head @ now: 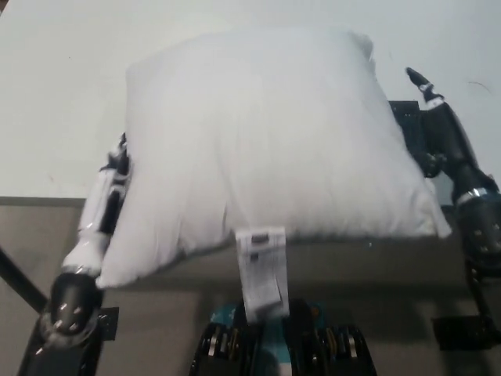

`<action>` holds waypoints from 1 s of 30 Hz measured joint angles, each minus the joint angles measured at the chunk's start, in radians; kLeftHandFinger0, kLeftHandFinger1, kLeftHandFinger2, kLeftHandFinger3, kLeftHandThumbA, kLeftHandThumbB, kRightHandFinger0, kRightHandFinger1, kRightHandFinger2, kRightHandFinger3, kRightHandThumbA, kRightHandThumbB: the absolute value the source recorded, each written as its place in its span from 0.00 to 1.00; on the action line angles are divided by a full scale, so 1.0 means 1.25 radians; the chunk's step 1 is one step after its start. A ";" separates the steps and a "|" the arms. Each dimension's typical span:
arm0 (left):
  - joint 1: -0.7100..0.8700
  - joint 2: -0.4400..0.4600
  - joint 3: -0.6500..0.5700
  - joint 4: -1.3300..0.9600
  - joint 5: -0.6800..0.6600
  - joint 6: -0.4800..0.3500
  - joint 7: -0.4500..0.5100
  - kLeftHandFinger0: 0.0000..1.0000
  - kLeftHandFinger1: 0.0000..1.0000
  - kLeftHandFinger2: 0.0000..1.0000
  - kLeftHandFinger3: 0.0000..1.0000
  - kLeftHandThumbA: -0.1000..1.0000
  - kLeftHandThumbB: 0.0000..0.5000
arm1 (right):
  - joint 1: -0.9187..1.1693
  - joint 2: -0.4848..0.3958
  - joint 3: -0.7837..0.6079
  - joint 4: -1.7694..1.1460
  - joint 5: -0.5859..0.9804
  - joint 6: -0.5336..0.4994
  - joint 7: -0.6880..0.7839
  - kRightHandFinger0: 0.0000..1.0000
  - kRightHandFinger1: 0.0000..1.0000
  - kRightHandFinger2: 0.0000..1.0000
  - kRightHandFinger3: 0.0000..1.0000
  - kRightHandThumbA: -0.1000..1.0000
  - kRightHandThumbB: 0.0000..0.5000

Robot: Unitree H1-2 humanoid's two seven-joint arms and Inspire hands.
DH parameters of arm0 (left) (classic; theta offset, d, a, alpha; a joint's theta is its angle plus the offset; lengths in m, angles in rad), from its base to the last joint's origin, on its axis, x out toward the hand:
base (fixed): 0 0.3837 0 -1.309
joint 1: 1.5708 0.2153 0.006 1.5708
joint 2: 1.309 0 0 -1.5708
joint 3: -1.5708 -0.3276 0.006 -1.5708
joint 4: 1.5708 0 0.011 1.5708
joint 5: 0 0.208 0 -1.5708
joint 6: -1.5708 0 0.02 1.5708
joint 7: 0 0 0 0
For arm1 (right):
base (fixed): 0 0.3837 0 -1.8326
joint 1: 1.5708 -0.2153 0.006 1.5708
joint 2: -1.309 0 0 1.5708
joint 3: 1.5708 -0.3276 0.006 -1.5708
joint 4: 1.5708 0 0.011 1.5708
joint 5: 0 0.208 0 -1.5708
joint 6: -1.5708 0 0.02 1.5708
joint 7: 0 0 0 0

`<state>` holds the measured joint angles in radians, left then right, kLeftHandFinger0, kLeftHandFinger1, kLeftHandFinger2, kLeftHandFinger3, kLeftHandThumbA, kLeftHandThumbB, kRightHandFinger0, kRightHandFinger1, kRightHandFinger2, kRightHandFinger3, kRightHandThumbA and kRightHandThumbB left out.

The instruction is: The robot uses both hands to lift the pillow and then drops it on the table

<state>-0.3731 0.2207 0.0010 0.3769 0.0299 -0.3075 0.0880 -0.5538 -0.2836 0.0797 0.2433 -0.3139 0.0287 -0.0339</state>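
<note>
While the pillow covers about a third of the view, we note:
Left hand: white, pressed against pillow's left edge; fingers hidden, grip we cannot tell.
Right hand: black, beside pillow's right edge; fingers apart, holding nothing.
Pillow: white, over table's near edge.
Tag: hangs from pillow's front seam.
Table: white.
</note>
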 measured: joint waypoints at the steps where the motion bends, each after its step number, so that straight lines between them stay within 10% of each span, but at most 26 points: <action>1: 0.012 0.007 0.008 -0.009 0.000 -0.004 0.000 1.00 1.00 1.00 1.00 1.00 0.18 | 0.012 -0.009 -0.003 -0.020 -0.001 0.000 0.001 1.00 1.00 1.00 1.00 1.00 0.44; 13: 0.095 0.040 0.092 -0.096 -0.004 -0.022 0.000 1.00 1.00 1.00 1.00 1.00 0.00 | 0.117 -0.054 -0.061 -0.214 0.003 0.022 0.016 1.00 1.00 1.00 1.00 1.00 0.44; 22: 0.122 0.012 0.104 -0.138 -0.014 -0.051 0.000 1.00 1.00 1.00 1.00 1.00 0.25 | 0.172 -0.050 -0.092 -0.277 0.036 0.024 0.018 1.00 1.00 1.00 1.00 1.00 0.39; 30: 0.213 -0.059 0.089 -0.183 -0.043 -0.086 -0.012 1.00 1.00 1.00 1.00 1.00 0.22 | 0.364 -0.022 -0.074 -0.385 0.024 -0.005 0.015 1.00 1.00 1.00 1.00 1.00 0.50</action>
<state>-0.1064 0.1471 0.1123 0.1479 -0.0235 -0.4153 0.0732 -0.0989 -0.3114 -0.0129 -0.2384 -0.2837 0.0228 -0.0154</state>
